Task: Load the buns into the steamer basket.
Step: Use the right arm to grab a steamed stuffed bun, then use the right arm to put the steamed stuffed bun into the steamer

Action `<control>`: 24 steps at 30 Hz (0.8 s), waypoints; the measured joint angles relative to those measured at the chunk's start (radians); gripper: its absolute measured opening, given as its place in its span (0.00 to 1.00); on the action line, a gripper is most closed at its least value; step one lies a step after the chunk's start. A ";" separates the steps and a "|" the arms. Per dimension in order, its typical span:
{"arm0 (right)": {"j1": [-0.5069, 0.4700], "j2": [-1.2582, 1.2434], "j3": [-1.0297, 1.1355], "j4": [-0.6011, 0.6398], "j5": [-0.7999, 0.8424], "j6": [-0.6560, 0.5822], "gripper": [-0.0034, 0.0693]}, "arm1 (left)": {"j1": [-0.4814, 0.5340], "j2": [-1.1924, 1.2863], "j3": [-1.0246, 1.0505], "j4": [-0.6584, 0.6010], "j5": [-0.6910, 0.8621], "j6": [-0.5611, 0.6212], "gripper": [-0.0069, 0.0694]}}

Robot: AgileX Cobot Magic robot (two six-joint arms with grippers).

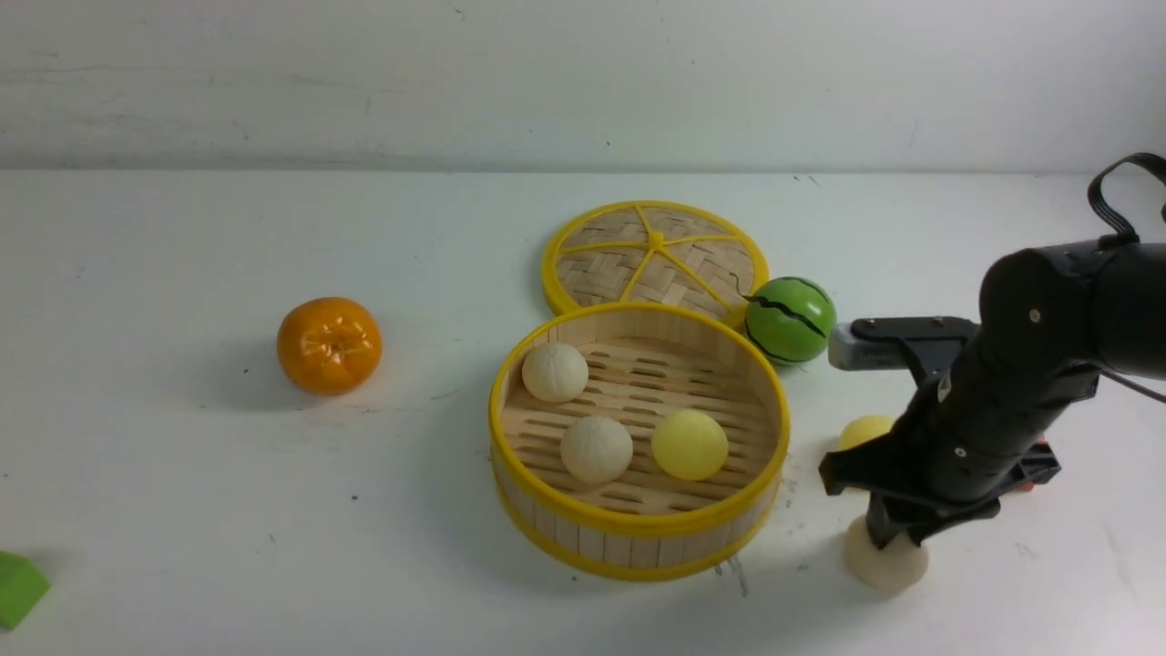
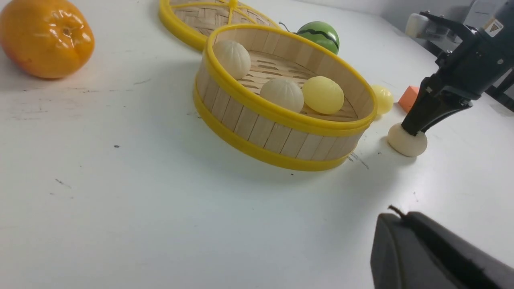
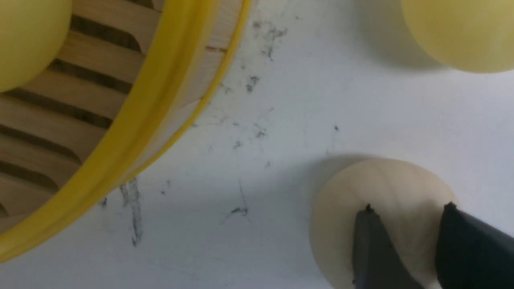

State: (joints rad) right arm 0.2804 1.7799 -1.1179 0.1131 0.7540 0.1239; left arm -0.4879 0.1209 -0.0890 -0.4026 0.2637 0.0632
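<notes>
Low at the right of the front view, the right gripper [image 1: 888, 539] stands tip-down on a beige bun [image 1: 888, 569]. That bun sits on the white surface [image 1: 273, 510], near the right side of the steamer basket [image 1: 629, 549] but clear of its wall. Seen from the right wrist, the two fingertips [image 3: 373, 249] are slightly parted on the bun's crown, with bun showing between them. I cannot tell whether they pinch it or only touch it.

A pale yellow bun [image 1: 864, 430] lies higher in the frame, partly behind the arm and just off the basket's right rim. Past it, the left wrist view shows a small orange block [image 2: 408, 98].

The basket at mid-frame holds three buns. One off-white bun [image 1: 555, 372] is at the upper left against the wall. Another off-white bun [image 1: 596, 448] and a yellow bun [image 1: 690, 444] sit side by side toward the near rim. The slotted floor at the basket's upper right is bare.

A woven lid [image 1: 656, 260] lies flat behind the basket, and the basket's far rim overlaps its near edge. A green striped ball [image 1: 789, 320] sits at the lid's right edge, close to the basket.

An orange [image 1: 329, 345] is well apart at the left, with a broad stretch of surface between it and the basket. A green block [image 1: 18, 588] is cut off by the lower left edge.

Only a dark tip of the left gripper [image 2: 405, 241] shows, clenched, at the lower right of the left wrist view. A pale wall [image 1: 583, 82] meets the surface along its far edge.
</notes>
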 joint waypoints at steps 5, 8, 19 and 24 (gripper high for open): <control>0.000 0.005 0.000 -0.002 -0.003 0.002 0.37 | 0.000 0.000 0.000 0.000 0.000 0.000 0.07; 0.000 0.006 0.000 -0.002 -0.003 0.002 0.32 | 0.000 0.000 0.000 0.000 0.000 0.000 0.07; 0.001 -0.069 -0.028 0.036 0.081 -0.047 0.05 | 0.000 0.000 0.000 0.000 0.000 0.000 0.07; 0.026 -0.082 -0.161 0.149 0.060 -0.118 0.05 | 0.000 0.000 0.000 0.000 0.000 0.000 0.07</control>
State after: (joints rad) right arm 0.3064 1.6982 -1.2794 0.2625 0.8138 0.0058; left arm -0.4879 0.1209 -0.0890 -0.4026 0.2637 0.0632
